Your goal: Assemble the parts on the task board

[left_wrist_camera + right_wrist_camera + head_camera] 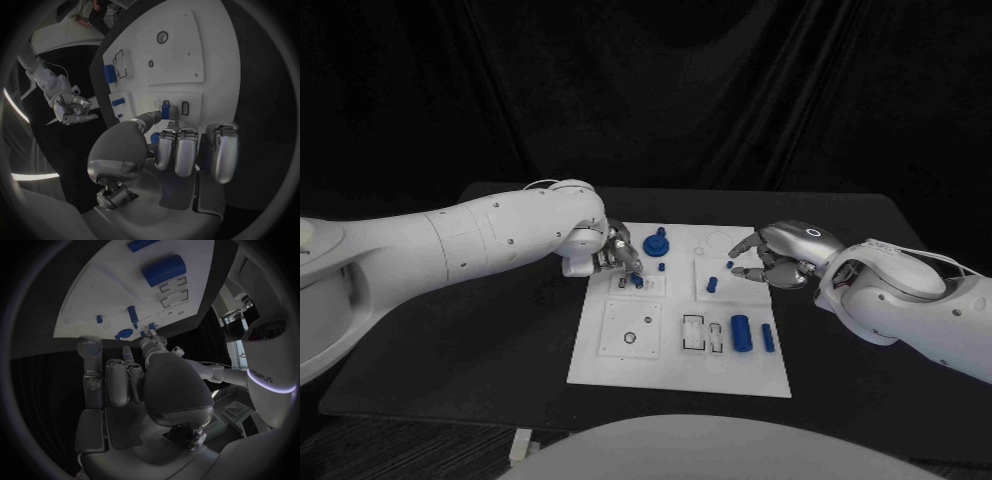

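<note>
Black table (473,350), flat white task board (678,368)

A lab: black curtains (733,90) behind a black table (473,360).

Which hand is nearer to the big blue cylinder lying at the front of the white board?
Right. The right hand is behind the big blue cylinder, over the board's right edge; the left hand is farther, over the rear-left part of the board.
</note>
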Tool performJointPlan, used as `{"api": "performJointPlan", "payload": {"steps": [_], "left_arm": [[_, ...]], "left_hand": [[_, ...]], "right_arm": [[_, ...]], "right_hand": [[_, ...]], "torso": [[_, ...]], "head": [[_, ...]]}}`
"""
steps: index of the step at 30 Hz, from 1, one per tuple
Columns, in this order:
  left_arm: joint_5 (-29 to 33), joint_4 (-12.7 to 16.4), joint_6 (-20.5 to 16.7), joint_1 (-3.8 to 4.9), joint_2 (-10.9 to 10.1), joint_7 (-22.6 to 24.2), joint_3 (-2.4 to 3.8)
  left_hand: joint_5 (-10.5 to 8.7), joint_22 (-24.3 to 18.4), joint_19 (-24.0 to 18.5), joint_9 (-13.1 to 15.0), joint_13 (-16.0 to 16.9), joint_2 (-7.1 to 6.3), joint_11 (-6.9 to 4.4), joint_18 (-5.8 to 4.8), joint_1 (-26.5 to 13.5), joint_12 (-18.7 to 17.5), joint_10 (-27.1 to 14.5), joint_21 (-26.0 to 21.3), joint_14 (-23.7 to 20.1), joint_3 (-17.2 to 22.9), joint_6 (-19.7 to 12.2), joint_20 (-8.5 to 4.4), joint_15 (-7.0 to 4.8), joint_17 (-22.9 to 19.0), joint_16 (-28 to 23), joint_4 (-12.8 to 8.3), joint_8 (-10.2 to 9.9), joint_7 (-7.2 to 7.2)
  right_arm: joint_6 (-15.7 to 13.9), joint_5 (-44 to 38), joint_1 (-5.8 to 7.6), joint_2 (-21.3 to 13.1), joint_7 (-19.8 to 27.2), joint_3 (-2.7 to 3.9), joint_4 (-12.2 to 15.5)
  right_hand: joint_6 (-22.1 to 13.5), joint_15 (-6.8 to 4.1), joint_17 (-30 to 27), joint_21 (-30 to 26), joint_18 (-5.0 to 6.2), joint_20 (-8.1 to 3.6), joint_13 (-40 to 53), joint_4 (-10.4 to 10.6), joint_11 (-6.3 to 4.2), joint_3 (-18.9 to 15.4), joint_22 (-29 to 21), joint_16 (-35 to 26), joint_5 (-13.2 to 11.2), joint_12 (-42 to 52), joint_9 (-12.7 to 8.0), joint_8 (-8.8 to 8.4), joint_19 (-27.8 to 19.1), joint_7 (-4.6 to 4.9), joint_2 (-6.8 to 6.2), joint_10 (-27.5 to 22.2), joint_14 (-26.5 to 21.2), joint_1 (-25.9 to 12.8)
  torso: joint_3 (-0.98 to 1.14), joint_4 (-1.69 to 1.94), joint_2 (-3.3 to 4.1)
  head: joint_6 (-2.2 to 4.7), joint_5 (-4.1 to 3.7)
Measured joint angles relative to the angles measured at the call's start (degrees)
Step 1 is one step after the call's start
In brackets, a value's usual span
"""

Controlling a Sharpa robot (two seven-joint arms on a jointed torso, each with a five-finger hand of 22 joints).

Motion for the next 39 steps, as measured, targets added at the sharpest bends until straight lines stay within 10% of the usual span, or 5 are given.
{"api": "performJointPlan", "payload": {"steps": [39], "left_arm": [[0.0, 1.9, -0.3, -0.45, -1.2, -0.4, 0.01]], "left_hand": [[-0.24, 0.0, -0.6, 0.4, 0.0, -0.08, 0.00, -0.03, -0.6, 0.0, 0.0, -0.7, 0.0, 1.0, -0.2, 0.22, 0.00, 0.0, 0.0, -0.7, -0.4, 0.15]], "right_arm": [[0.4, 0.0, -0.07, 0.2, -0.7, 0.00, -0.2]], "right_hand": [[0.0, 0.00, 0.0, -0.8, 0.00, 0.00, 0.0, -0.9, 0.00, 0.9, 0.0, -0.3, 2.2, -0.2, -0.2, -0.21, 0.0, 0.00, -0.62, 0.0, 0.0, 0.7]], "torso": [[0.05, -0.07, -0.03]], "head": [[0.00, 0.05]]}}
